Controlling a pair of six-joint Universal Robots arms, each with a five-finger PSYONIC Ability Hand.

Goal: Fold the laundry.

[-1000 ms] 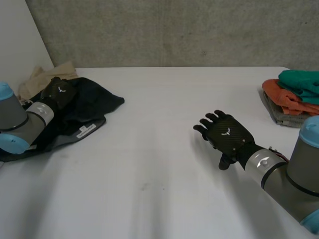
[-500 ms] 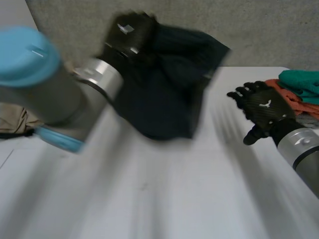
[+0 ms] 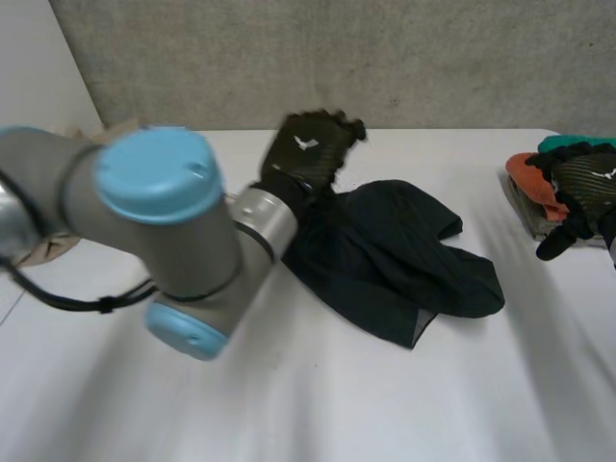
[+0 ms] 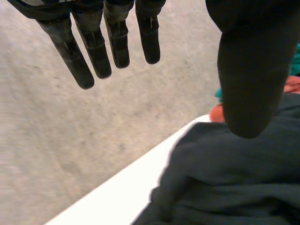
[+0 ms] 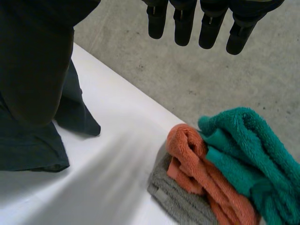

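- Though it is too small to read, a tag point(image 5: 161, 196) is sewn on the grey towel point(image 5: 183, 207); each hand's back bears a white emblem point(image 3: 306, 144).
- Dark garment point(image 3: 395, 252): crumpled on the middle of the table point(image 3: 289, 395). A second ago it lay heaped at the left edge; half a second ago it swung in the air.
- Left hand point(image 3: 310, 162): raised beside the garment's far left edge, fingers point(image 4: 96, 54) straight, holding nothing; earlier it clasped the garment.
- Right hand point(image 3: 582, 183): fingers straight, empty, over the towel stack point(image 5: 220, 164); a second ago at mid-table.
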